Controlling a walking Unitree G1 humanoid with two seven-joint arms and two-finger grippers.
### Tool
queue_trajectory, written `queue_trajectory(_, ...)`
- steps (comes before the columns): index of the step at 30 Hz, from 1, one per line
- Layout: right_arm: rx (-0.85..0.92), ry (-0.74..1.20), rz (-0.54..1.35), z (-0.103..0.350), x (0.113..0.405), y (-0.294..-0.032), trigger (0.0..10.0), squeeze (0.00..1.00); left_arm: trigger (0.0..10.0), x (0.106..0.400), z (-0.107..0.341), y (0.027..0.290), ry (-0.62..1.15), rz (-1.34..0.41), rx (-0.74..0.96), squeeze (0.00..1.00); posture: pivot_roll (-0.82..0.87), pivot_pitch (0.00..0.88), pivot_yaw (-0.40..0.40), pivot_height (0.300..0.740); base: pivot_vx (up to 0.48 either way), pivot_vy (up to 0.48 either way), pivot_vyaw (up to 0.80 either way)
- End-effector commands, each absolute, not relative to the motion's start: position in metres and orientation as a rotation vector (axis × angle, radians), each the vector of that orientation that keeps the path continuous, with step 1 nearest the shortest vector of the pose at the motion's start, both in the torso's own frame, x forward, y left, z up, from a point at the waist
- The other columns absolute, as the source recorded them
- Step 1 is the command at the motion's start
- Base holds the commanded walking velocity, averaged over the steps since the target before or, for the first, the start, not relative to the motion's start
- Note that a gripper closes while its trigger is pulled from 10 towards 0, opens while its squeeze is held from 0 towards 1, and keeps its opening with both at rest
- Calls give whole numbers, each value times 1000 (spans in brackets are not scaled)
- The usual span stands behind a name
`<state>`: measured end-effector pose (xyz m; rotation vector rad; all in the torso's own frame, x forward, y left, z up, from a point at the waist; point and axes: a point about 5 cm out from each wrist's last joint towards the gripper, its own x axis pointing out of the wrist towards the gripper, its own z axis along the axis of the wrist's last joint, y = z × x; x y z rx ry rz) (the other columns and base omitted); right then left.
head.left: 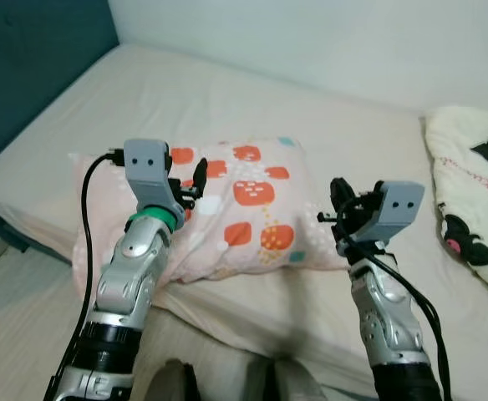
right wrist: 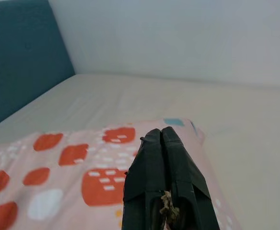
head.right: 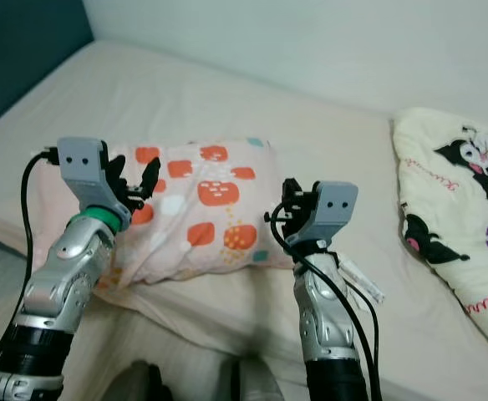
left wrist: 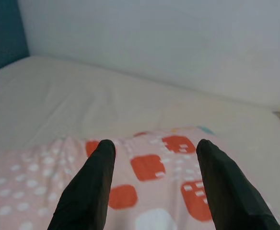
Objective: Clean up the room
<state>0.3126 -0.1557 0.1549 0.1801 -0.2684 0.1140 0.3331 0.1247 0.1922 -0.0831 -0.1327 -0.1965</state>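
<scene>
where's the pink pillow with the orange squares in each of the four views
Left eye view: pillow lies mid-frame on the bed, between the two arms.
Right eye view: pillow sits left of centre.
Left wrist view: pillow fills the lower part, behind the fingers.
Right wrist view: pillow at lower left.
Shared landmark: its teal corner patch.

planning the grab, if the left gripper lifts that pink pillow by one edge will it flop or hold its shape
The pillow looks soft and wrinkled, so it would probably sag and drape. Likely light for its bulk. It lies flat on the bed, so rolling seems unlikely.
</scene>
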Motion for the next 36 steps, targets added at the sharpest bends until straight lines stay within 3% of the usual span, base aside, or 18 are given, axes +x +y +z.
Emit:
queue_trajectory(1,173,-245,101,147,310,-159,10000,0,10000,333,183,125,-101,-189,-68,0,-51,78,15,736,0,0,0)
queue_trajectory(27,192,-216,61,140,311,-162,10000,0,10000,332,177,111,-89,-257,-38,0,-53,88,20,740,0,0,0)
queue_trajectory(36,192,-218,64,140,311,-161,10000,0,10000,332,178,111,-95,-262,-29,0,-52,90,20,740,0,455,0)
